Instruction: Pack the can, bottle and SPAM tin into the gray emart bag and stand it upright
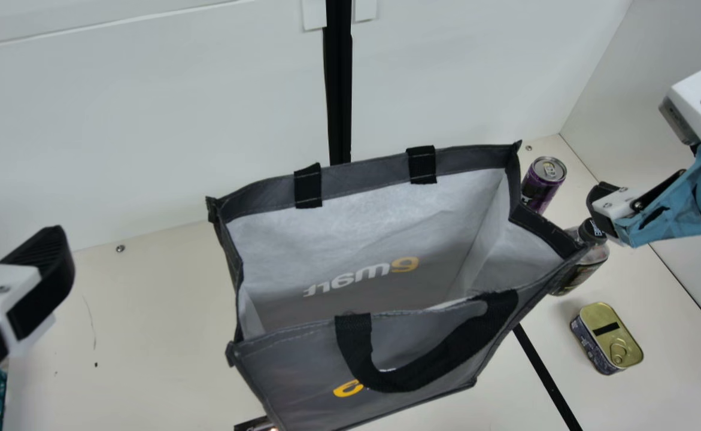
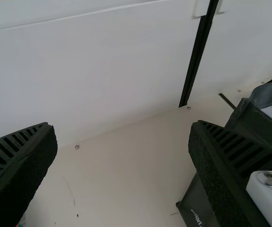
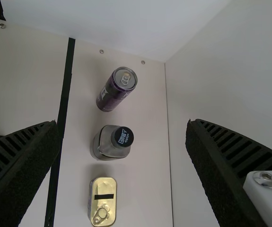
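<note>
Gaping empty, the right gripper (image 3: pixel 121 124) hung near the bottle (image 3: pixel 103 144), which stood between can (image 3: pixel 113 93) and SPAM tin (image 3: pixel 102 188), outside the gray emart bag (image 1: pixel 290 371). An off-centre grasp risked toppling it; with the left gripper (image 2: pixel 122 125) also spread, a bump could tip the unheld bag.

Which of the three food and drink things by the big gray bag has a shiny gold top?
The SPAM tin, the low, boxy one. The can is purple and silver-topped, and the bottle is black-capped.
</note>
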